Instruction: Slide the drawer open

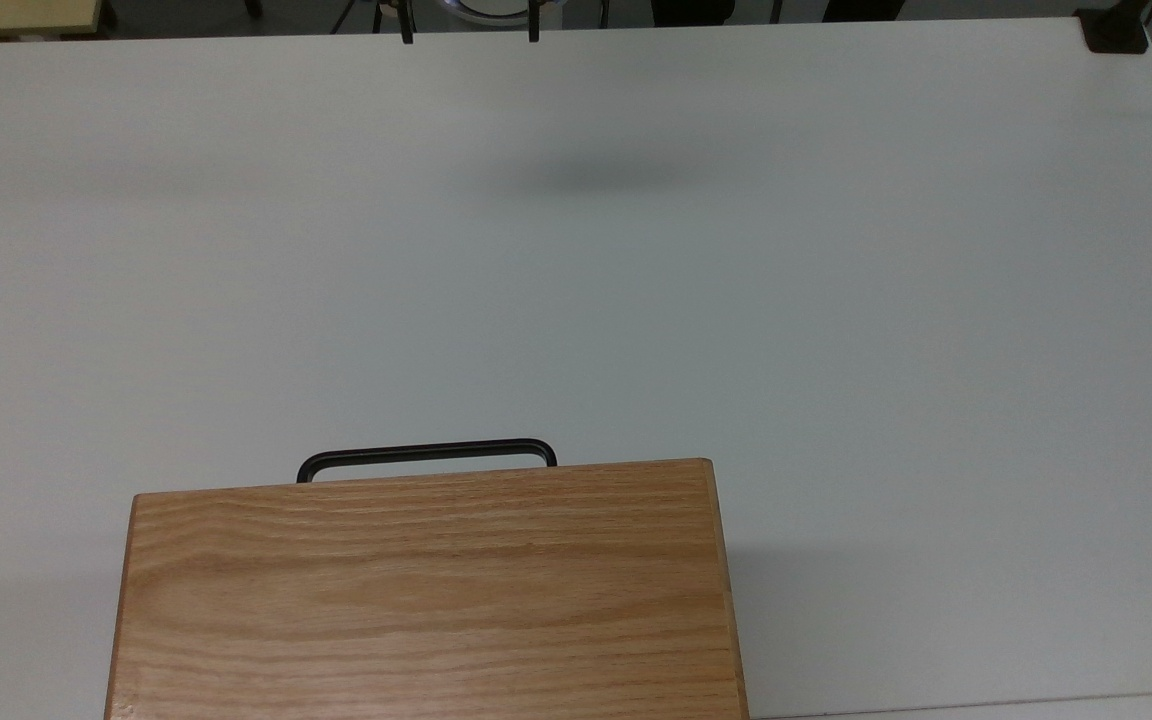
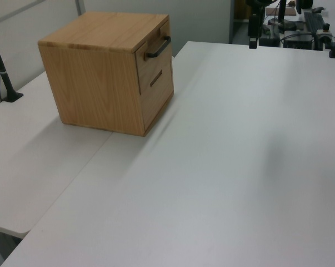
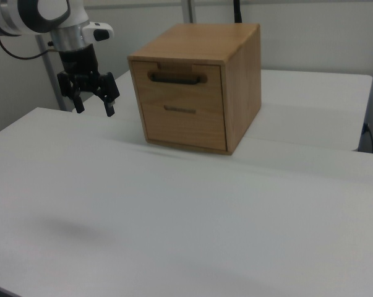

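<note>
In the right view the white Franka arm enters from the upper left corner, its grey-and-white wrist pointing straight down. Below it hangs the black two-finger gripper point(image 3: 94, 102), fingers point(image 3: 109, 106) spread wide apart with nothing between them. In the top view the two dark fingertips point(image 1: 406, 36) show at the upper edge, well apart.

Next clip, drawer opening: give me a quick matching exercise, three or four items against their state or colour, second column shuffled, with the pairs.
Things:
1. drawer
2. bar handle
3. gripper
4. table

States:
A. open, hanging in the air, apart from the cabinet
B. white, bare in front of the cabinet
C. shut, flush with the casing
D. black, sticking out from the front

Pairs: 1-C, 2-D, 3-A, 4-B
</note>
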